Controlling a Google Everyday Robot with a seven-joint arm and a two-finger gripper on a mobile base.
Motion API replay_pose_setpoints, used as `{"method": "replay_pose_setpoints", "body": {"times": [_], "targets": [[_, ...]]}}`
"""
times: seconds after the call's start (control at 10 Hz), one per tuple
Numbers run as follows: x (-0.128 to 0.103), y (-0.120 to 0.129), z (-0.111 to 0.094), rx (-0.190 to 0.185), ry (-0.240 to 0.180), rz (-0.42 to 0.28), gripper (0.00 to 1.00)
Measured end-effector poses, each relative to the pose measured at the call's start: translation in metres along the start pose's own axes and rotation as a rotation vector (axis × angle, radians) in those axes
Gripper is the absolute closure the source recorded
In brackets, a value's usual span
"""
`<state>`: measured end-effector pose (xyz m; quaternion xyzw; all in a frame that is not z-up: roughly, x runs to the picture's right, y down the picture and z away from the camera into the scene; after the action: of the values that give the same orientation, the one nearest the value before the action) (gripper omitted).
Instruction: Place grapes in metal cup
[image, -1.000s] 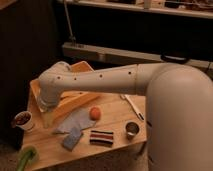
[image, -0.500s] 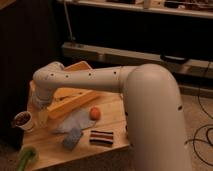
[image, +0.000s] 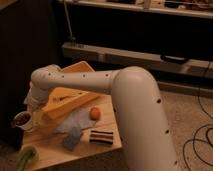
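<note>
**A:** Which step was in hand?

**B:** The reach for the pick, by my reading. The robot's two-finger gripper (image: 36, 114) hung at the end of the white arm (image: 85, 80) over the nine o'clock edge of the light wooden table (image: 55, 150). It was just beside the small bunch of dark reddish-purple grapes (image: 21, 118), on their three o'clock side.

**A:** And where did the grapes sit?

**B:** In the mouth of a small round white cup (image: 27, 127) at the table's far nine o'clock side. They were well apart from the round orange fruit (image: 94, 113) near the middle.

**A:** Was the claw wide, narrow, or holding something?

**B:** Wide, and holding nothing, but I could not tell whether it touched the grapes. The wrist was in the way, and the end of the arm blended into the cup.

**A:** And the short shiny silver-grey metal cup?

**B:** It was nowhere in sight. The thick white forearm covered the table from about three to five o'clock (it could well have stood behind that).

**A:** So what did the next move call for?

**B:** A sure hold on the bunch, then a straight lift out of the white cup without tipping it. After that came a carry toward three o'clock, over the crumpled blue-grey cloth (image: 75, 122) and the dark striped packet (image: 101, 136). The drop could only follow once the metal cup was found.
</note>
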<state>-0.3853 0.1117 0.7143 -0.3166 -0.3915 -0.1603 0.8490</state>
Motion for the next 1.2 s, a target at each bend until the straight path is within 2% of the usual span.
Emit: {"method": "replay_pose_setpoints", "body": {"times": [0.4, 0.7, 0.9, 1.1, 1.2], "targets": [[-0.025, -0.011, 0.020, -0.068, -0.019, -0.037, 0.20], [-0.030, -0.008, 0.041, -0.115, -0.041, -0.062, 0.20], [-0.040, 0.000, 0.057, -0.148, -0.058, -0.109, 0.20], [-0.038, 0.001, 0.062, -0.164, -0.058, -0.121, 0.20], [-0.036, 0.000, 0.062, -0.167, -0.043, -0.125, 0.20]]}}
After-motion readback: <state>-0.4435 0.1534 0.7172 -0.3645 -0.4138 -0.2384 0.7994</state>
